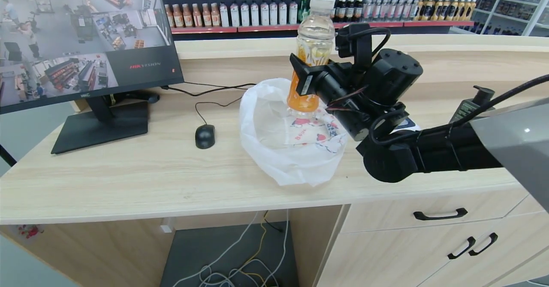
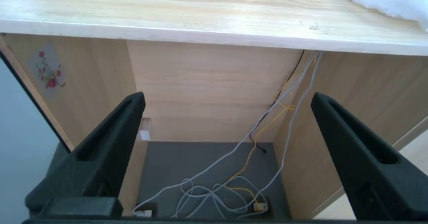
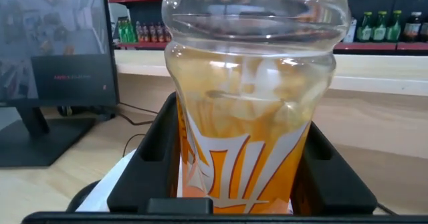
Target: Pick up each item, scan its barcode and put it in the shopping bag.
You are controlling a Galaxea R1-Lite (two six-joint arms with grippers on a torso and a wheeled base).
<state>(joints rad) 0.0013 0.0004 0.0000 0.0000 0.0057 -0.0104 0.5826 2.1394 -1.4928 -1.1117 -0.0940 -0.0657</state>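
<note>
The right hand (image 1: 305,81) pinches a bottle (image 1: 316,38) with an orange label, one finger on each side. The bottle is upright, right over the open white shopping bag (image 1: 266,124). The bag sits on the bench (image 1: 128,171), with a packet (image 1: 309,133) with red marks inside it. A black mouse (image 1: 205,136) and a monitor (image 1: 77,34) are to the left. The left hand (image 2: 227,110) is spread wide, low down at the near side of the bench, with loose cables (image 2: 221,190) beyond it.
</note>
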